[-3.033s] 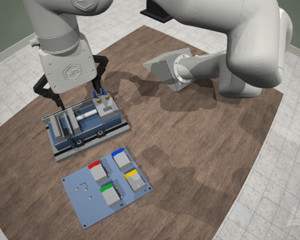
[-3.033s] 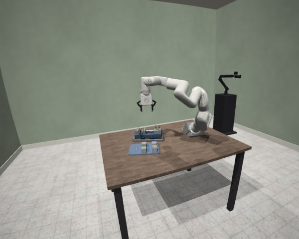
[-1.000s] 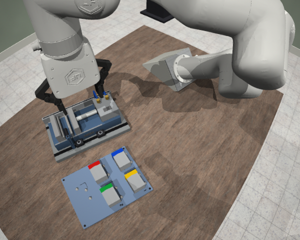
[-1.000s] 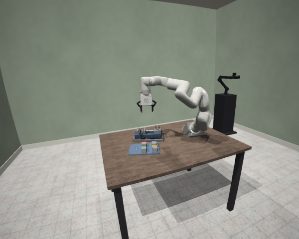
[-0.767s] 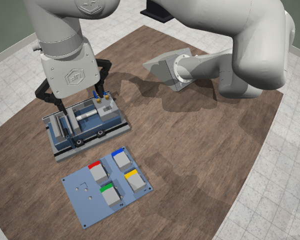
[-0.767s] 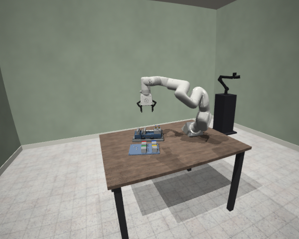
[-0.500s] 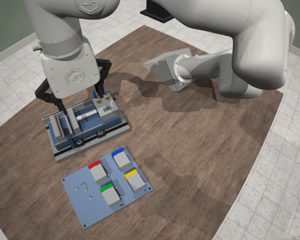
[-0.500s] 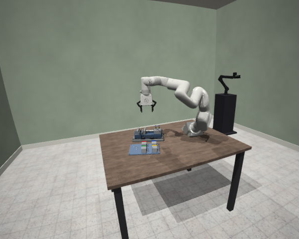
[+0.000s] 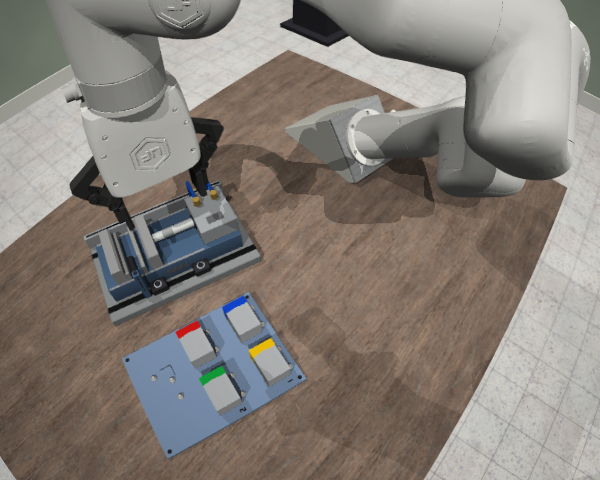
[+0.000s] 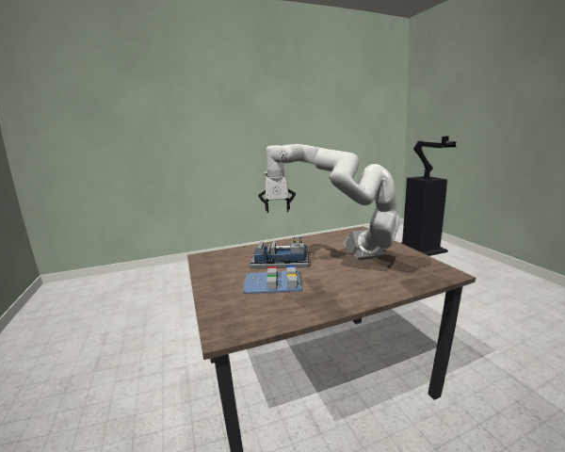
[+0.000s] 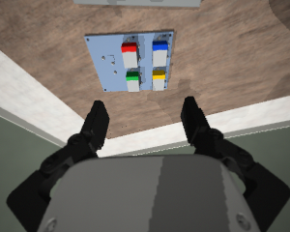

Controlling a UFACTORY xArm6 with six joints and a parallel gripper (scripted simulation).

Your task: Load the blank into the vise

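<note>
The blank with the yellow end (image 9: 273,363) (image 10: 291,281) (image 11: 159,84) sits on the blue infeed plate (image 9: 155,428) (image 10: 250,286) (image 11: 98,43), its yellow end toward the vise. The milling vise (image 9: 176,250) (image 10: 278,254) has its fixed jaw (image 9: 111,255) at the left in the top view and the movable jaw (image 9: 149,241) beside it. No blank shows between the jaws; the low bars are partly hidden. The work stop (image 9: 140,281) is a dark rod at the jaws' near end. My gripper (image 9: 167,210) (image 10: 277,210) (image 11: 144,107) is open and empty, high above the vise.
Blanks with red (image 9: 197,348) (image 11: 130,57), blue (image 9: 245,321) (image 11: 159,55) and green (image 9: 221,393) (image 11: 132,84) ends stand on the infeed plate around the yellow one. Small pins stand on the plate's left part. Brass fittings with blue hoses rise from the vise's right block (image 9: 220,227).
</note>
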